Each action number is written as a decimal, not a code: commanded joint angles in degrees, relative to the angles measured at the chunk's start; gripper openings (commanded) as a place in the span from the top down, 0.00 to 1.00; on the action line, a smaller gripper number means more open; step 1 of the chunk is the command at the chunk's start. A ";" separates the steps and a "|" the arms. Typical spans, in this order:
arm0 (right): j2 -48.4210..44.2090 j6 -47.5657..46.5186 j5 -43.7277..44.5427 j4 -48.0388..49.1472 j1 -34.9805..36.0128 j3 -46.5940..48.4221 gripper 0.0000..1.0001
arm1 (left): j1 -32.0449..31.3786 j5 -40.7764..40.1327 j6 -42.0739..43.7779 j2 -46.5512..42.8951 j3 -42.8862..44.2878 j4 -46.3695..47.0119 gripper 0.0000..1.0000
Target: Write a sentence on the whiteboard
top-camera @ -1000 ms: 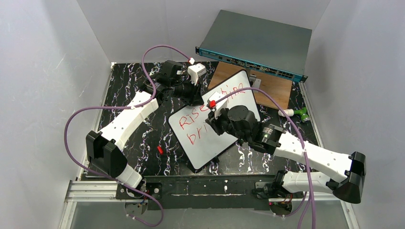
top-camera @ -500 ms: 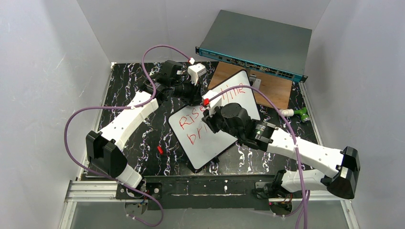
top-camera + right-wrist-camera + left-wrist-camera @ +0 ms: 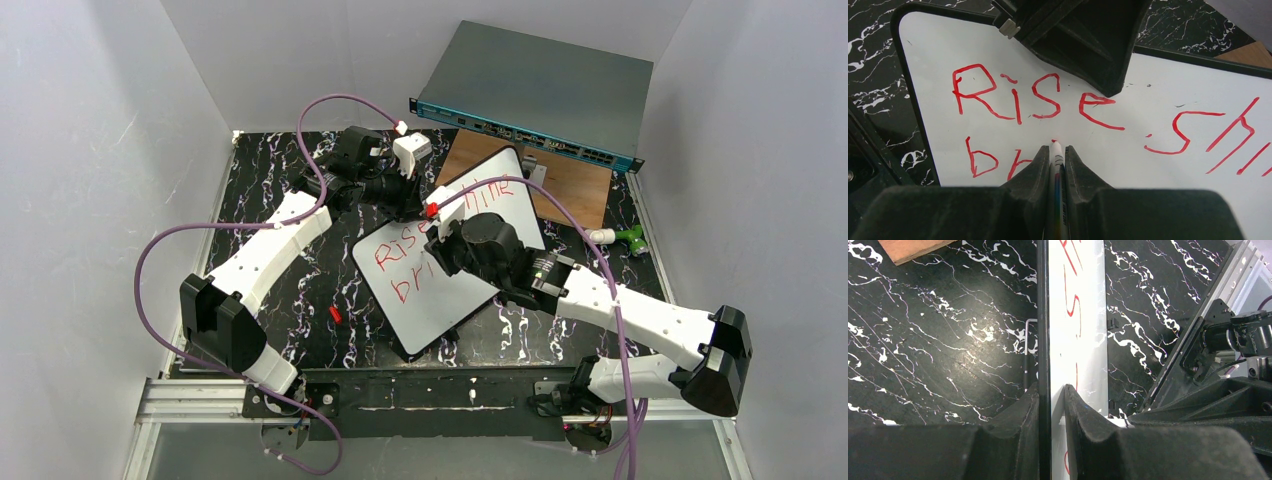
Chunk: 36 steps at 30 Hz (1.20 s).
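Two grips to report: my left gripper (image 3: 1051, 390) clamps the edge of the whiteboard (image 3: 425, 312), askew at mid-table, where the sentence (image 3: 1044, 100) reads "Rise shine" plus "bri", and my right gripper (image 3: 1054, 148) pinches the marker (image 3: 1056, 156), "ght" outstanding.

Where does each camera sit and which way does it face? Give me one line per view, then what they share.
Top external: fixed above and behind the bases, looking down on the table; both arms show, left gripper and right gripper at the whiteboard.
Left wrist: looks along its own fingers, clamped on the board's edge.
Right wrist: looks down past the marker in its grip at the sentence.
Shared: all show the whiteboard's red writing; the right wrist view also catches the left gripper.
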 commanded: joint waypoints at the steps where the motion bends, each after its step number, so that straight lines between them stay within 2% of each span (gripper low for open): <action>1: 0.65 -0.95 2.08 1.79 -0.68 0.15 0.99 | -0.66 0.26 2.63 -0.76 1.05 -0.69 1.00; 10: -1.37 -0.91 1.19 -0.13 -0.76 1.12 0.99 | -0.66 0.19 2.66 -0.43 1.42 -0.68 1.00; 18: -7.95 1.99 -0.37 -2.89 -0.68 1.88 0.99 | -0.61 0.04 2.56 -0.16 1.40 -0.75 1.00; 30: -11.58 7.78 5.45 -1.09 -1.04 -7.29 0.99 | -0.66 0.45 2.08 0.83 2.33 -0.68 1.00; 36: -11.50 8.44 4.14 0.14 -3.13 -9.19 0.99 | -0.66 0.55 2.13 1.15 2.65 -0.68 1.00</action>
